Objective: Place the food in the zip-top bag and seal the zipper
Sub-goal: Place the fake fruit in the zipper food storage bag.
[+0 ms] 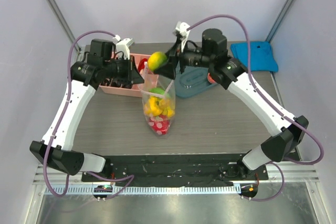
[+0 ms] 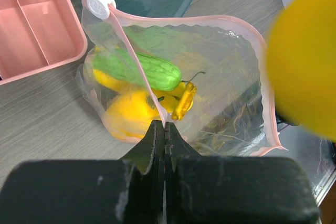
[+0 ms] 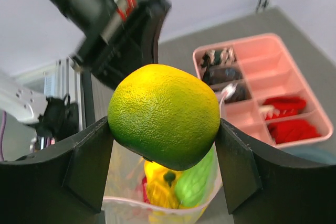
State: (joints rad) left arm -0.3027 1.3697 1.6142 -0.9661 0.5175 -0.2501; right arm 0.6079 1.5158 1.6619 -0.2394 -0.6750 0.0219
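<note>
At left, just beside the pink divided box [image 1: 116, 85], the left gripper [image 2: 164, 128] is pressed shut on the near rim of the clear, crinkly zip-top bag [image 1: 157, 109]. The bag is held upright and open on the grey table [image 1: 220, 124], and its wavy pale-pink zipper [image 2: 210, 22] ends in a round white slider [image 2: 100, 2]; a ridged green cucumber [image 2: 149, 69] and a glossy yellow pepper [image 2: 131, 113] are seen inside. Above the bag's mouth, a smooth green-yellow mango [image 3: 164, 115] is clamped between the black fingers of the right gripper [image 3: 164, 135].
</note>
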